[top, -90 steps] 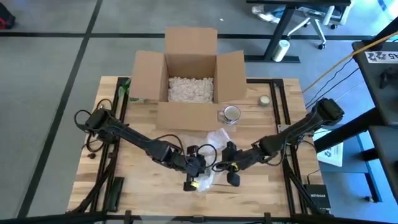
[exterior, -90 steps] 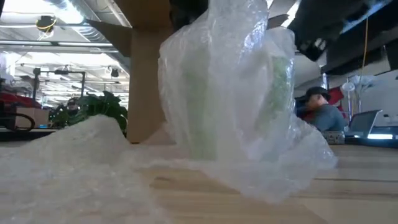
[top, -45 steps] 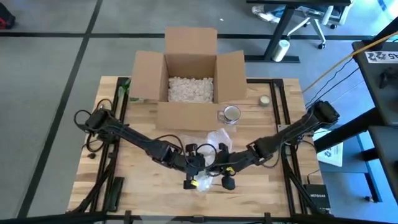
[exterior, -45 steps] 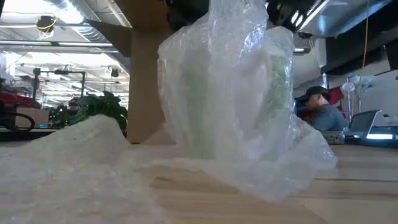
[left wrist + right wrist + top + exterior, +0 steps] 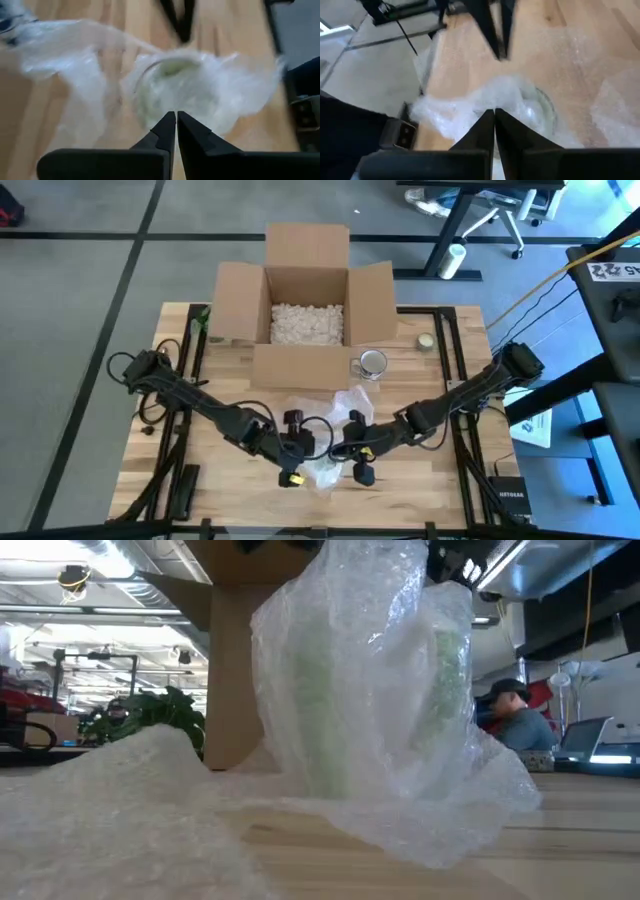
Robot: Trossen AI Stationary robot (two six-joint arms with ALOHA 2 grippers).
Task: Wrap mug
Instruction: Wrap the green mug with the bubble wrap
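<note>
While a box (image 5: pixel 307 315) and a glass (image 5: pixel 372 364) stand beyond them, both claws, left (image 5: pixel 296 448) and right (image 5: pixel 352 452), sit pressed together beside the wrapped mug (image 5: pixel 375 690).

Crinkled clear plastic bubble wrap (image 5: pixel 370 700), matt wooden table (image 5: pixel 450 470)

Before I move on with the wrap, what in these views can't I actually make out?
- Mug: low view, only a greenish shape through the bubble wrap; handle side hidden.
- Mug in the left wrist view: blurred, rim barely readable.
- Whether the right tool pinches wrap: its fingertips hide the contact.
- Small round item beside the cardboard box: high view, too small to identify.
</note>
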